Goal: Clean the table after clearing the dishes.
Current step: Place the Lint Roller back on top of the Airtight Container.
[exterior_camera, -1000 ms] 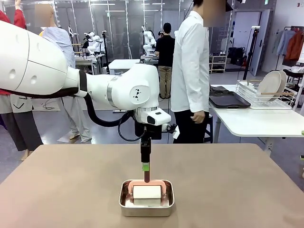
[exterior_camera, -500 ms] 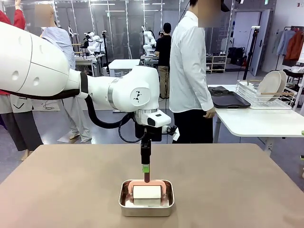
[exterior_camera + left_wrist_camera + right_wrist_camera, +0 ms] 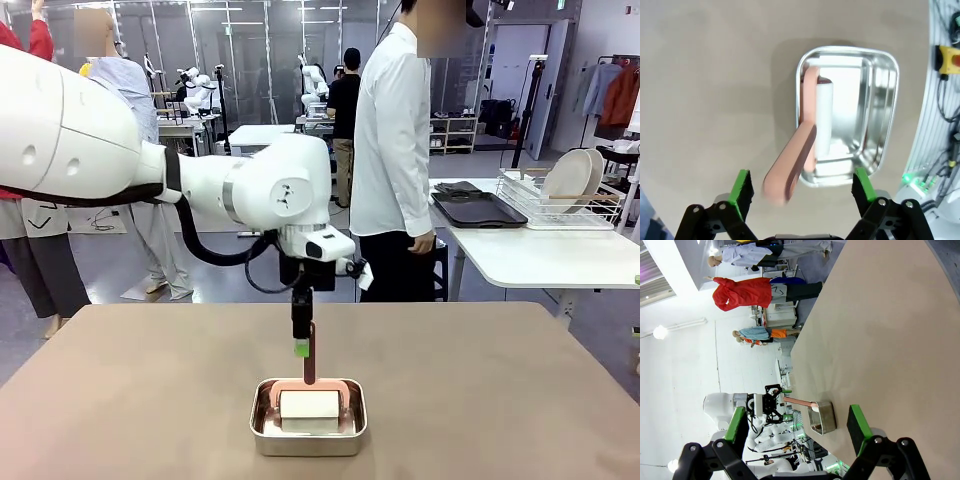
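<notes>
One small rectangular steel pan [image 3: 308,417] sits near the front middle of the wide taupe worktop [image 3: 480,380], holding one white roller with a salmon-pink handle [image 3: 790,167] standing up. Left gripper [image 3: 802,187] hovers above that handle, fingers spread, gripping nothing. Right gripper [image 3: 795,426] hangs above bare worktop, fingers spread, empty. One person [image 3: 397,160] stands at the far side.

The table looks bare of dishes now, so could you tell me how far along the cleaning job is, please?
Done: the plates sit in the wire rack on the white side table, and the table carries no dishes. In hand: the left gripper hangs open above the pink-handled roller in the steel pan, not gripping it. Left: only drawing the left arm away. The right gripper is open, idle.
</notes>
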Action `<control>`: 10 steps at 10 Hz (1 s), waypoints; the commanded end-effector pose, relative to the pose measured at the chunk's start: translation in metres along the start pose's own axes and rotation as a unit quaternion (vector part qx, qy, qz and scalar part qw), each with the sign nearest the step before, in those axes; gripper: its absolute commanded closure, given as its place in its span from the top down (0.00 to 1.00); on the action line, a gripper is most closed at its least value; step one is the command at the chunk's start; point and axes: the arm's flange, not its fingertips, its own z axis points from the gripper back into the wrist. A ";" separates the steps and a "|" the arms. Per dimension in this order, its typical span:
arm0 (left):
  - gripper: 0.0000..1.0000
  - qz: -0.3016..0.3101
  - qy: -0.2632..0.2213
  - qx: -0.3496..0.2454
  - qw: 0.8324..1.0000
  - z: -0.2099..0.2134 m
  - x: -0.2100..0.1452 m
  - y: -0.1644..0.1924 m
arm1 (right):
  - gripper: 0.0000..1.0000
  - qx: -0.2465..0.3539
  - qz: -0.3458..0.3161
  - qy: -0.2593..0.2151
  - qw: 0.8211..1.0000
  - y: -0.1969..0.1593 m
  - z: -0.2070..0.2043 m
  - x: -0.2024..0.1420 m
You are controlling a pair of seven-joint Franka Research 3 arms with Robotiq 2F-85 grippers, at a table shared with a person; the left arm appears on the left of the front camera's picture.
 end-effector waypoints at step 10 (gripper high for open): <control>1.00 0.529 -0.563 -0.175 0.610 0.045 -0.487 0.038 | 1.00 0.000 0.009 0.005 1.000 0.001 0.001 -0.003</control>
